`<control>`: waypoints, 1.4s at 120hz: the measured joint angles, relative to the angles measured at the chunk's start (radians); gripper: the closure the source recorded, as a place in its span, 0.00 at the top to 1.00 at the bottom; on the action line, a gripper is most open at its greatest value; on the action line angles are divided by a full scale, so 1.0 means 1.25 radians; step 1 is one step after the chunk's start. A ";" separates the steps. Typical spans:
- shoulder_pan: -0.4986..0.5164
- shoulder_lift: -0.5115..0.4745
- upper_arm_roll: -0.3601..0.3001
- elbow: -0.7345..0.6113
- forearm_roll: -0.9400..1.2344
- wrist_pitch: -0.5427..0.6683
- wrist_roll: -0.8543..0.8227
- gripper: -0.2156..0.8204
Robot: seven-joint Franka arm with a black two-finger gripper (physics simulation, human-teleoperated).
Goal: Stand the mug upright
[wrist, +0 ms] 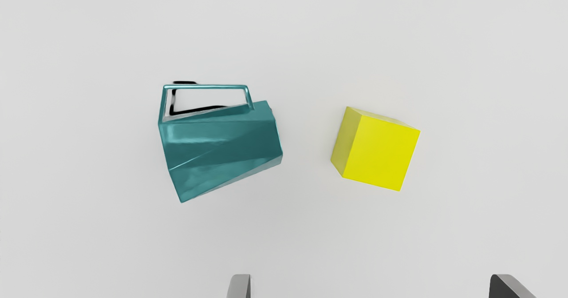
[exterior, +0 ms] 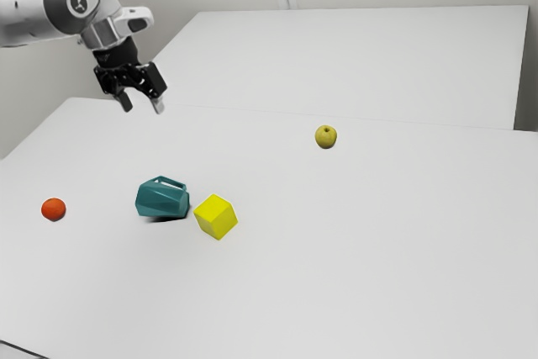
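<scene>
The table bears a mug, cube, orange fruit and yellowish fruit.

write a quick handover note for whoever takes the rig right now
Gripper: raised above the table, jaws open, holding nothing.
Mug: lying on its side on the table, next to the yellow cube with a gap between them.
Done: nothing visible of the righting.
Left: grasp the mug, turn it upright, set it down, let go.
</scene>
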 joint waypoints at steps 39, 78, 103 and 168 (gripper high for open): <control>0.218 0.075 0.000 0.010 -0.081 0.027 0.062 0.77; 0.332 0.185 0.000 0.001 -0.320 0.038 0.203 0.77; 0.364 0.221 0.001 -0.075 -0.474 0.051 0.303 0.77; 0.380 0.299 0.000 -0.149 -0.611 0.061 0.494 0.77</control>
